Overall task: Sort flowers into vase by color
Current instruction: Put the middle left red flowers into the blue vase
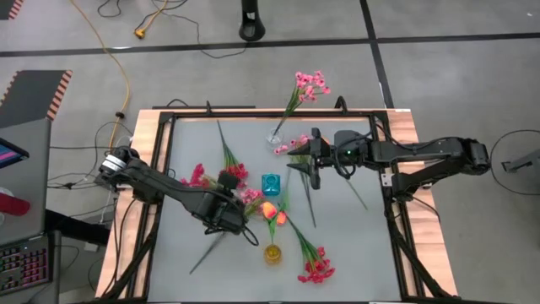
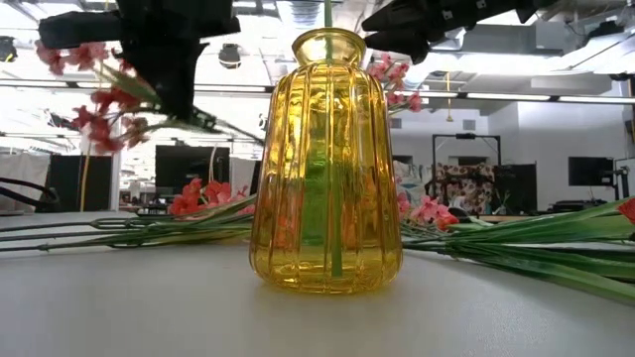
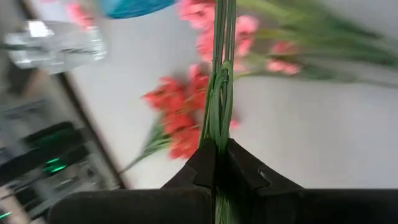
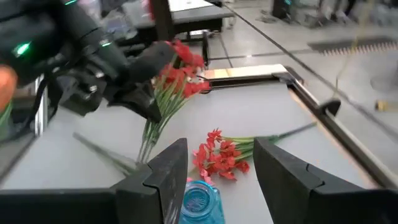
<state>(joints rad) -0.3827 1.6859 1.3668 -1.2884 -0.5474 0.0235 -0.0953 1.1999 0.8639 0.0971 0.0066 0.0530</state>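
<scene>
Left gripper [image 3: 216,163] is what I watch first: its fingers are pinched tight on the green stems of a red spray [image 3: 177,118], held above the table at about seven o'clock from centre in the high view. My right gripper [image 4: 214,171] hovers at roughly two o'clock with its jaws part open and nothing between them, just over the blue vase [image 4: 200,200]. On the grey table [image 1: 354,253], the yellow vase [image 2: 325,164] stands near six o'clock with one green stem in it, and the clear vase [image 1: 278,138] at twelve o'clock holds a light-pink spray [image 1: 309,84]. Orange buds [image 1: 272,212] lie between the blue and yellow vases. Another red spray [image 1: 315,268] lies at five o'clock, beside the yellow vase.
</scene>
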